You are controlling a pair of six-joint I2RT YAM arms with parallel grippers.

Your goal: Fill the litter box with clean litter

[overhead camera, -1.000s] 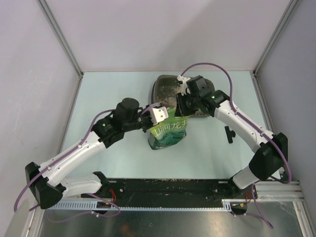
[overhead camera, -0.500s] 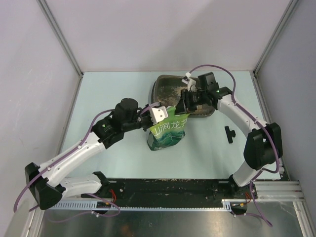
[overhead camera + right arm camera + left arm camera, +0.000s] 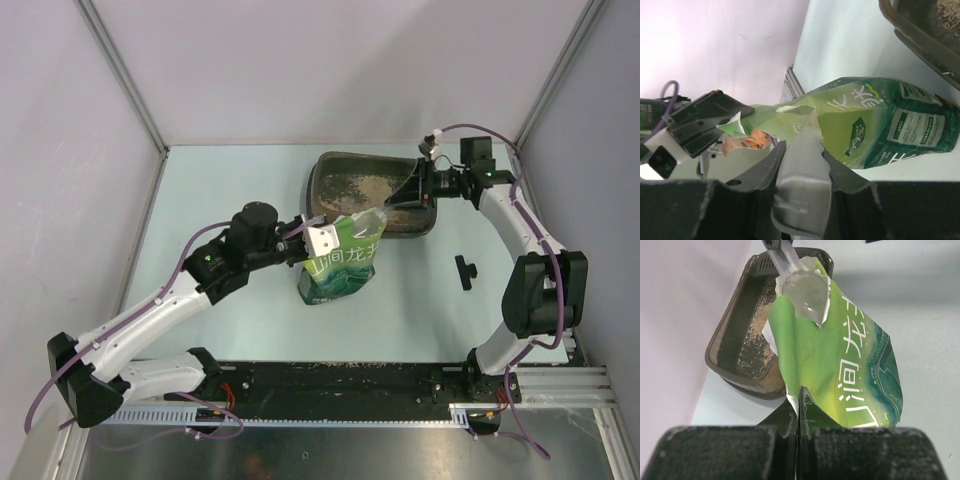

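Left gripper [image 3: 799, 402] is pinched shut on a thin fold at the edge of the green bag [image 3: 840, 365], holding it upright with its mouth gaping. Right gripper [image 3: 802, 150] is clamped on the handle of the clear scoop [image 3: 802, 290], whose bowl sits at the bag mouth. I cannot tell whether it carries any load. The litter box [image 3: 322, 172] lies at the far middle of the counter [image 3: 230, 180], just beyond the bag. Only a thin scatter of clean litter [image 3: 368, 188] covers its floor, so filling is far from done.

Risks, my judgement:
- The left hold is on foil edge only. Scoop drag could pull it free, and the bag would slump and dump onto the counter.
- The scoop is long and held by its end. A tilt on the way across would shed granules short of the rim.

Versus a second ago: the right arm has swung out to the right and its wrist has turned. The left arm and bag are essentially unmoved.
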